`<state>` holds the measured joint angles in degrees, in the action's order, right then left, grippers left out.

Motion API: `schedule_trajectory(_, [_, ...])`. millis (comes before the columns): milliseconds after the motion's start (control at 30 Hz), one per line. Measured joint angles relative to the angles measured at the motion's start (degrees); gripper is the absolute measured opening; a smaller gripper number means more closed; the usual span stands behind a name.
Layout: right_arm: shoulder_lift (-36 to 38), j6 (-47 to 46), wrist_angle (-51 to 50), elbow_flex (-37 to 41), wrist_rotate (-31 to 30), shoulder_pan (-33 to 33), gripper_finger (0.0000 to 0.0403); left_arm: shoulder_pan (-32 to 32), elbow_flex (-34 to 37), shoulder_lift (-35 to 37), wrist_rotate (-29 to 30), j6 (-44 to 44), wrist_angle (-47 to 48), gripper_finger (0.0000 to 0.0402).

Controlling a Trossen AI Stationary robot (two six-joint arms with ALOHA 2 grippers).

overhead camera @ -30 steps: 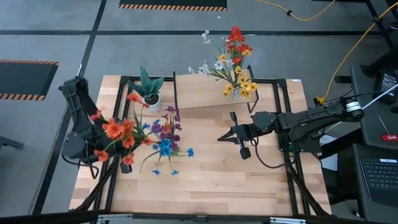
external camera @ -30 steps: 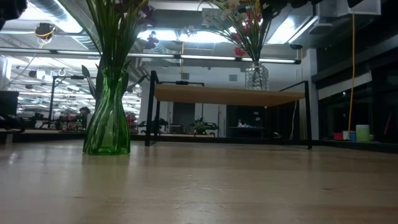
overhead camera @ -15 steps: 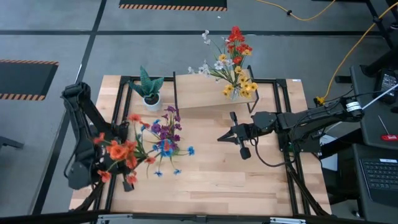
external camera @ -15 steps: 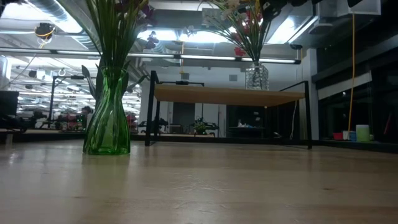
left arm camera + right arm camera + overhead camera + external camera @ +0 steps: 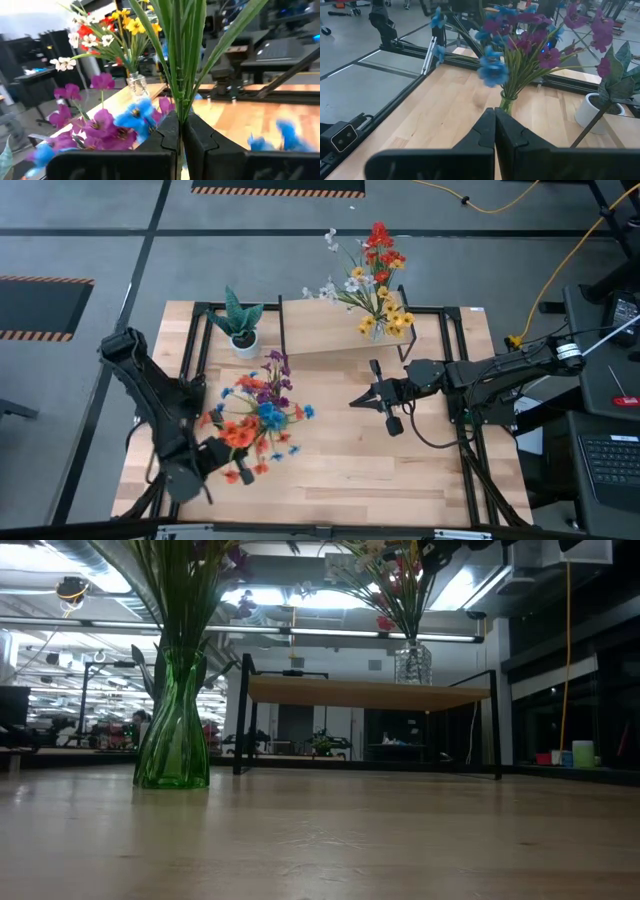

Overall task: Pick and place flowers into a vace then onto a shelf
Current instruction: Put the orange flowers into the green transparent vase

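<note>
My left gripper (image 5: 215, 452) hangs over the table's near left part, shut on a bunch of orange-red flowers (image 5: 238, 436). Just beyond them a green glass vase (image 5: 172, 730) stands on its base on the table, holding purple and blue flowers (image 5: 268, 402). On the light-wood shelf (image 5: 330, 332) at the far middle stands a clear vase (image 5: 412, 664) with red, yellow and white flowers (image 5: 380, 285). My right gripper (image 5: 356, 402) hovers shut and empty over the table's middle, pointing at the green vase (image 5: 506, 104). My left gripper pinches several thin green stems (image 5: 181, 102) of the orange-red flowers between its two fingers (image 5: 167, 132). The fingers lie level, and the stems run on past them. The bunch is lifted clear of the table, its blossoms (image 5: 240, 438) beside the vase's purple and blue ones.
A spiky green plant in a white pot (image 5: 240, 328) stands at the far left, by the shelf's black legs (image 5: 281, 330). Black frame rails (image 5: 460, 410) run along the table's left and right sides. Bare tabletop (image 5: 350, 470) lies near the front edge.
My left gripper has swung toward the table's near edge and somewhat to the right, sinking as it went and rolling at the wrist. It stays shut on the orange-red flowers, which have travelled with it from left of the green vase to its near side.
</note>
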<state>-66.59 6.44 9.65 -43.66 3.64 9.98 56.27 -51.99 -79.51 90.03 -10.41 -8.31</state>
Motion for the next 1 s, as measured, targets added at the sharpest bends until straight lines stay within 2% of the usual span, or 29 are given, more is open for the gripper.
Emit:
schedule_trajectory(333, [0.0,0.1,-0.1,0.0,0.0,0.0,0.0002,-4.7,0.0,-4.2,0.0,-14.4,9.7,0.0005])
schedule_trajectory(567, [-0.1,0.5,-0.4,0.0,0.0,0.0,0.0002,-6.2,0.0,-4.9,0.0,-17.3,15.2,0.0006])
schedule_trajectory(1000, [-1.9,0.7,-0.5,0.0,0.0,0.0,0.0002,-7.7,0.0,-5.0,0.0,-31.7,27.9,0.0006])
